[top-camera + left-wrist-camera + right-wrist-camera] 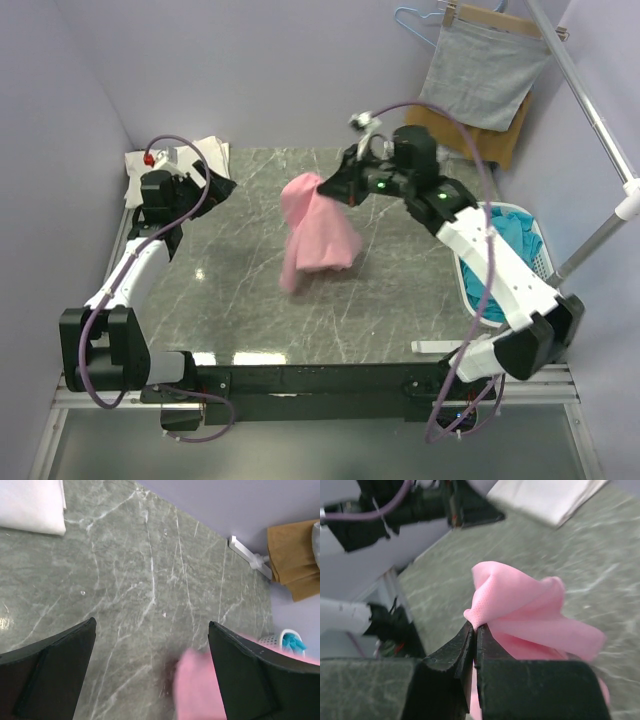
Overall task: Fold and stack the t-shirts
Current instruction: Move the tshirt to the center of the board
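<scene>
The pink t-shirt (315, 235) hangs above the table (400, 270), a fold clamped in the right gripper (472, 627) — light, floppy, hem perhaps touching. The left gripper (151, 625), jaws apart, should catch a corner.

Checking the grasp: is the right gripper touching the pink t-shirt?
Touching. Right wrist view: the right gripper pinches a fold of the pink t-shirt.
</scene>
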